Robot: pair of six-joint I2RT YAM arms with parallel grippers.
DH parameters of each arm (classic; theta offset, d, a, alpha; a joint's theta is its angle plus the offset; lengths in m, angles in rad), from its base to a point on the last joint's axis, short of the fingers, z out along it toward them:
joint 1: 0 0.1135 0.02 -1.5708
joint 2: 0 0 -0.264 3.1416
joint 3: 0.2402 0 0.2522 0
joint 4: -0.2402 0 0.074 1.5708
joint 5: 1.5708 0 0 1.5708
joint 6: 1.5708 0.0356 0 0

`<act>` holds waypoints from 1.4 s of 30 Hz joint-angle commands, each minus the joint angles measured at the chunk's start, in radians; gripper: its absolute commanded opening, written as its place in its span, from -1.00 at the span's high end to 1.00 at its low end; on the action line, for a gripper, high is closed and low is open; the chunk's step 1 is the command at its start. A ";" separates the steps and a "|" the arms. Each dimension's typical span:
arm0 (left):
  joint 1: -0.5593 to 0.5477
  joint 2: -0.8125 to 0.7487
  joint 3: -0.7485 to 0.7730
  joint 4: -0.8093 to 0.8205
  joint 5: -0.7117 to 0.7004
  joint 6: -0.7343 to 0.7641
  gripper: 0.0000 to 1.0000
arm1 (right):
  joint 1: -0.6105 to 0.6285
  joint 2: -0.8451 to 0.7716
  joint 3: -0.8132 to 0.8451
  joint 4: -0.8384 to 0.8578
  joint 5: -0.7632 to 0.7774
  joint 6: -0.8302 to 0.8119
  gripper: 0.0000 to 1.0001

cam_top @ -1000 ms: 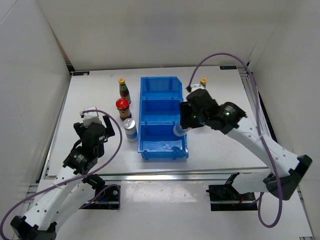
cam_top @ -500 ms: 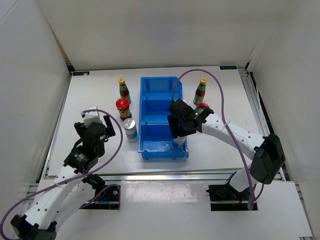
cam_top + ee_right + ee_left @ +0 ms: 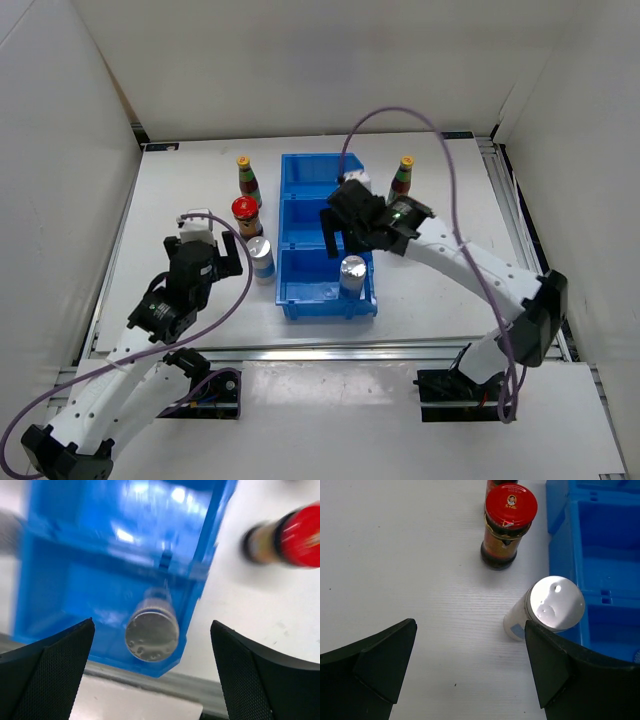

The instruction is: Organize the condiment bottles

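Though no writing can be read from where I stand, the red-lidded jar [image 3: 510, 525] left of the bin shows a small portrait on its lid, and the shaker [image 3: 547, 607] just nearer wears a strip of blue label. The left hand [image 3: 210, 255] hangs beside them, released, grasping nothing. A yellow-capped sauce bottle [image 3: 247, 180] stands farthest in that row. White walls [image 3: 300, 70] box in the white tabletop [image 3: 180, 190].

The blue bin [image 3: 318, 160] holds a second shaker [image 3: 352, 272] upright in its near compartment. Above the middle compartment hovers the right hand [image 3: 348, 238], fingers spread, released. Right of the bin stand a second jar [image 3: 300, 540], blurred and hidden from above by the right arm, and a second sauce bottle [image 3: 402, 180]. Purple cables [image 3: 400, 115] loop overhead.
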 commanded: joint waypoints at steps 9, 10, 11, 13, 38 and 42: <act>-0.005 0.020 0.059 0.203 0.172 0.247 -1.00 | -0.007 -0.497 0.146 -0.263 0.530 -0.008 -1.00; -0.005 0.031 0.059 0.223 0.172 0.259 -1.00 | -0.007 -0.534 0.107 -0.263 0.549 -0.008 -1.00; -0.005 0.040 0.032 0.267 0.146 0.259 -1.00 | -0.007 -0.597 0.038 -0.263 0.561 -0.008 -1.00; -0.005 0.050 -0.019 0.293 0.117 0.234 -1.00 | -0.007 -0.648 -0.009 -0.272 0.592 -0.062 -1.00; -0.005 0.023 -0.042 0.293 0.086 0.181 -1.00 | -0.007 -1.326 -0.273 -0.375 0.762 -0.103 -1.00; -0.005 0.088 0.028 0.293 0.132 0.190 -1.00 | -0.007 -1.306 -0.293 -0.337 0.793 -0.131 -1.00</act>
